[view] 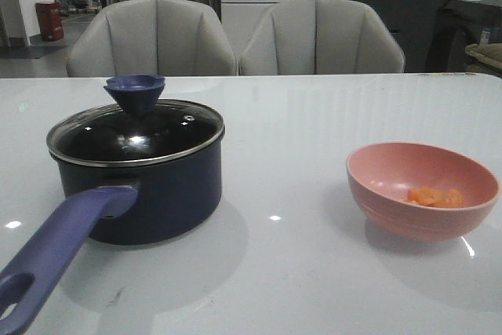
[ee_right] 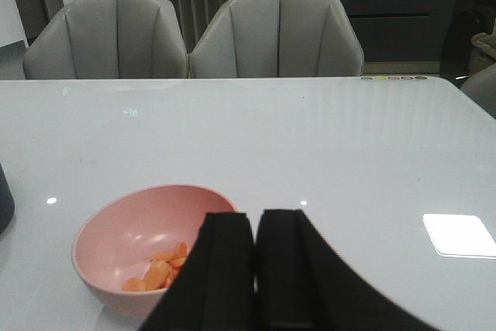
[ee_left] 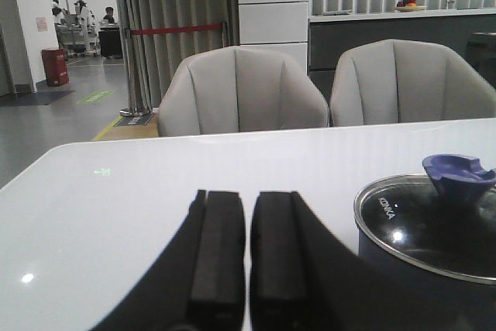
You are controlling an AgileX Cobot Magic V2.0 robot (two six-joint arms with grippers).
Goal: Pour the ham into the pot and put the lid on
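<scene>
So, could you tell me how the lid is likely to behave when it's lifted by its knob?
The lid looks like glass with a steel rim, so probably rigid, fairly heavy and breakable. Its flared knob should resist slipping, though the lid may swing.

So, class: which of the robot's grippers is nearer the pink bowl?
Right. The right gripper hangs just beside the pink bowl; the left gripper sits by the pot, across the table.

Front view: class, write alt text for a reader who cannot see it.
A dark navy pot with its glass lid on sits at the left of a white table, purple handle toward the camera. To the right, a pink bowl holds a little diced ham. Two grey chairs stand behind.
</scene>
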